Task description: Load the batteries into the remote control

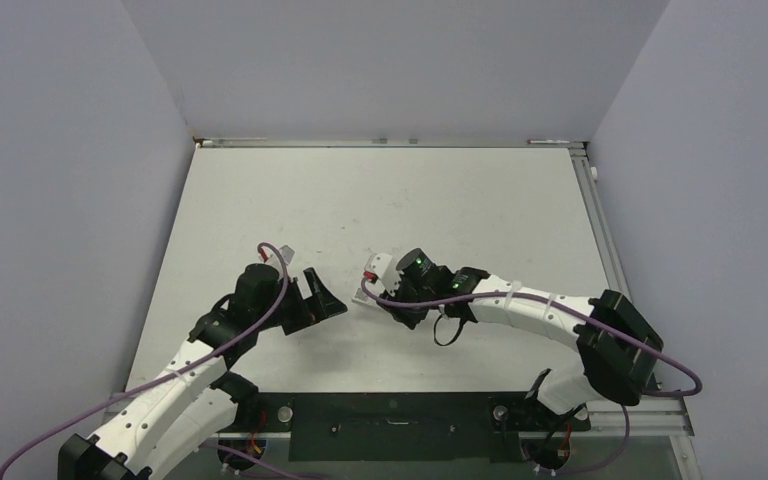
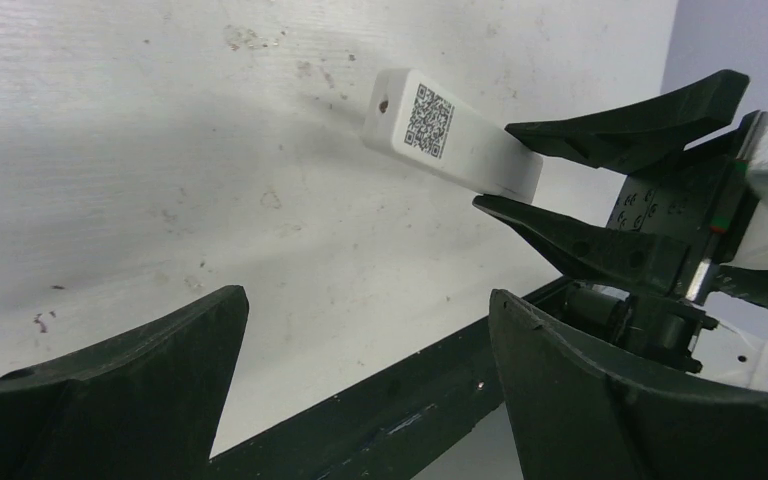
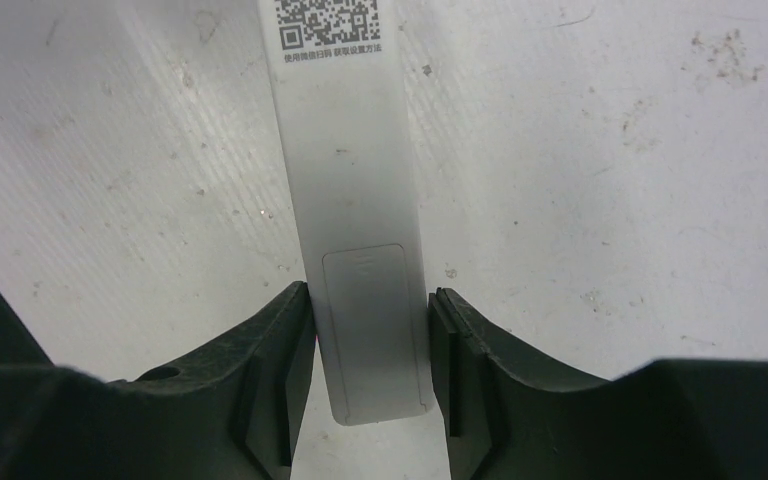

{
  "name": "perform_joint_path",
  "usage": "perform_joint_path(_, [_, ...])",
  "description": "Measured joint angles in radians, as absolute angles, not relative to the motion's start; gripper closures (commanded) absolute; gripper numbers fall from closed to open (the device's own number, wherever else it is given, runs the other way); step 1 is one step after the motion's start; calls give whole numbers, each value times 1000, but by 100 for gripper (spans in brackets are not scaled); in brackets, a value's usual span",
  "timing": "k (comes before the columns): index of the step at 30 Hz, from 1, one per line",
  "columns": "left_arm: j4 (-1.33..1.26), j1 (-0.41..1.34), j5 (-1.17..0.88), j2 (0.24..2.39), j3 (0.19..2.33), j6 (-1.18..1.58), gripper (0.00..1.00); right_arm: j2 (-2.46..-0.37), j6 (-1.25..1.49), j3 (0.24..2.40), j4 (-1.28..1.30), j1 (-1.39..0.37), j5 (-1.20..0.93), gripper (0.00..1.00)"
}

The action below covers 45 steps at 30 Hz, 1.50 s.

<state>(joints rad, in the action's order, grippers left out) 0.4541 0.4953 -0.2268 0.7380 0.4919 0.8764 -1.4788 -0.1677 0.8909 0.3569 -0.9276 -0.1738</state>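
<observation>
The remote control (image 2: 440,135) is a slim white bar, held above the table with its back side showing. That back carries a QR code and an outlined panel (image 3: 370,330) near the gripped end. My right gripper (image 3: 370,300) is shut on the remote control's end, one finger on each long edge. Seen from the left wrist, the right gripper (image 2: 492,165) comes in from the right and the bar points up and left. My left gripper (image 2: 367,300) stands wide open and empty, just left of the right gripper in the top view (image 1: 328,300). The batteries are out of view.
The white table (image 1: 410,200) is scuffed and stained. A black rail (image 1: 390,425) runs along its near edge between the arm bases. Lilac walls close in the left, back and right sides.
</observation>
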Motion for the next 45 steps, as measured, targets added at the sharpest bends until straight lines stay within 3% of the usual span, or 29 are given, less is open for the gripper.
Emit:
perform_joint_path(26, [-299, 489, -565, 809, 324, 1136, 4, -1116, 466, 684, 72, -869, -327, 91])
perform_joint_path(37, [-551, 489, -612, 833, 285, 1220, 5, -1079, 729, 537, -239, -830, -518, 91])
perform_joint_path(45, [-662, 488, -636, 833, 267, 1262, 11, -1085, 919, 455, -526, -824, -607, 91])
